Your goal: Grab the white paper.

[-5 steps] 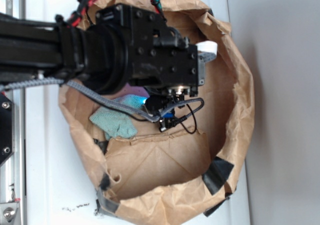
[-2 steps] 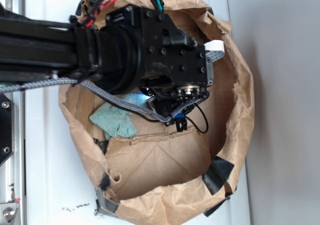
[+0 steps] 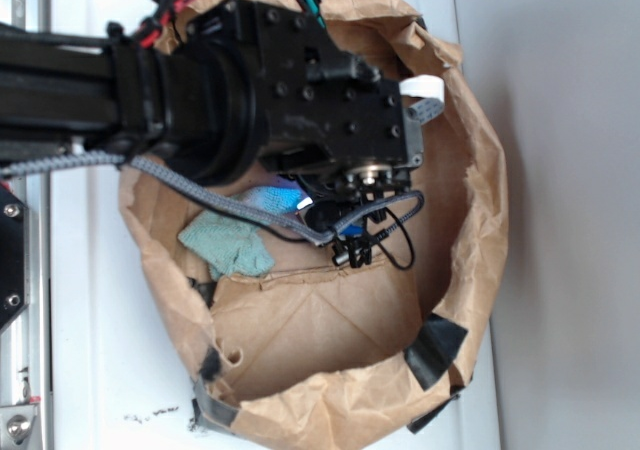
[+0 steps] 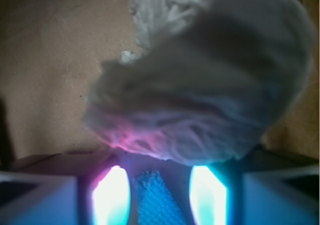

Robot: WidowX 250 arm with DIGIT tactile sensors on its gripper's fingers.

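Glowing blue-white, the gripper's two pads stand apart with the white paper bulging just above and between them, apparently not yet pinched. It should advance a little, centre the lump, then close gently. In the exterior view the arm hides the ball inside the brown bag, beside the teal cloth.

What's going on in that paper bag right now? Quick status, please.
Gripper inside brown bag, open. White paper right at fingertips, blurred. Teal cloth's end between the fingertips.

Arm extended, hand pointing down — gripper open
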